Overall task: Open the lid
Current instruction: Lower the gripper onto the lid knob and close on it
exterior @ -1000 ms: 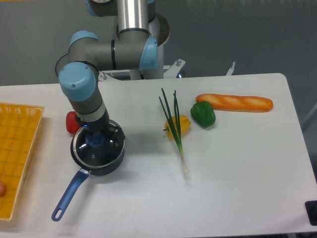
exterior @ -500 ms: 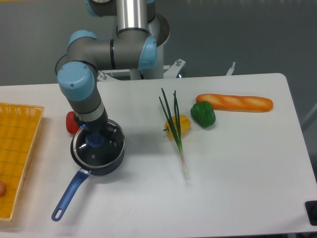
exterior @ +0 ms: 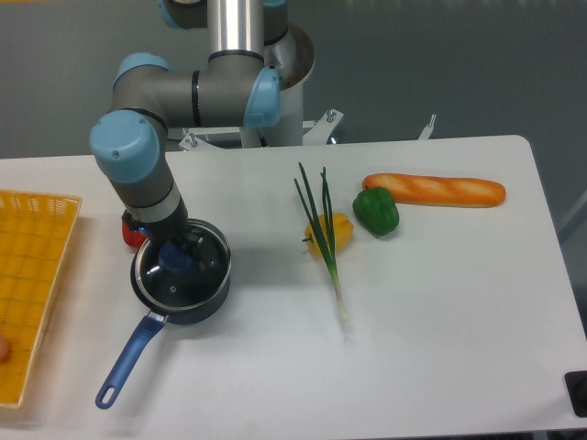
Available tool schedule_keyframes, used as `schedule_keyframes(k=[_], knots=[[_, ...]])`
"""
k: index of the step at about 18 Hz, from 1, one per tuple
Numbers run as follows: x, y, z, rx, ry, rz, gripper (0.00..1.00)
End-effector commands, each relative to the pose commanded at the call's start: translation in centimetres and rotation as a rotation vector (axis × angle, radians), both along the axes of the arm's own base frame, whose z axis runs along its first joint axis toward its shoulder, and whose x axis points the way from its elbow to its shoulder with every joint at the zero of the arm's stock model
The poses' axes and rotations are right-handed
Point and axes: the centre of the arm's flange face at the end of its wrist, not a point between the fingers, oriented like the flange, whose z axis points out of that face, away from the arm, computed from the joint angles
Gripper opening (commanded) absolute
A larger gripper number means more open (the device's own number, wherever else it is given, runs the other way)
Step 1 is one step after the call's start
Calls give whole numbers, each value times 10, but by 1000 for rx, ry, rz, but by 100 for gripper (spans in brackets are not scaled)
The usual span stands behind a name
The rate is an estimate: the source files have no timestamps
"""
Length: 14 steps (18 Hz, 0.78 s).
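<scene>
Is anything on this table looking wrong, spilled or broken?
Nothing stands out. The lid sits flat on the saucepan, and the spring onion, peppers and baguette lie intact on the table.

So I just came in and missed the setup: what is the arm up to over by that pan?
The arm's hand is down over the blue knob of the glass lid, which sits on the dark saucepan with the blue handle. The lid is on the pan, not lifted. Whether the hand has closed on the knob cannot be told from this view. Off to the right lie a spring onion, a yellow pepper, a green pepper and a baguette, untouched.
</scene>
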Motion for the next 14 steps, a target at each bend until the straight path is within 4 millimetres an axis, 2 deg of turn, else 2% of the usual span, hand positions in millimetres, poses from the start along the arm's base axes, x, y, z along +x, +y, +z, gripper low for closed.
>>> schedule_keyframes(k=[14], knots=[[10,3,-17,-38,-1,-18,100]])
